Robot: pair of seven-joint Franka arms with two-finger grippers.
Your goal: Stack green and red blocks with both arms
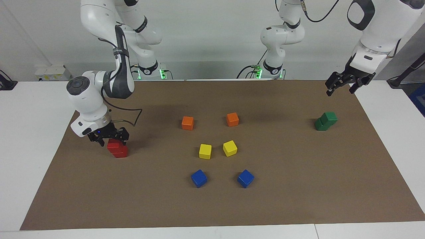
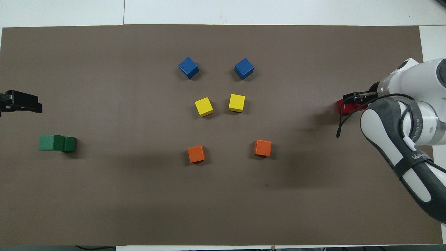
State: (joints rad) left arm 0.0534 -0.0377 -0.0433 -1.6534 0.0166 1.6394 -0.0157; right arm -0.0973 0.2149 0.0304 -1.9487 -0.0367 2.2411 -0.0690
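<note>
The right end effector (image 1: 108,139) is sitting low at the red blocks (image 1: 117,148) — two plain bright cubes standing one on the other at the right arm's end of the brown surface (image 1: 212,205); its fingers are flanking the upper cube, though whether they are pressing on it cannot be told. The left end effector (image 1: 345,83) is hanging in the air with fingers apart, above the surface's edge at the left arm's end. The green blocks (image 1: 326,120) are stacked there too, the upper one sitting slightly askew. Between the two stacks, well apart from both, three pairs of matte cubes are resting: orange cubes (image 1: 187,123) nearest the robots, yellow cubes (image 1: 205,151) next, blue cubes (image 1: 199,178) farthest.
</note>
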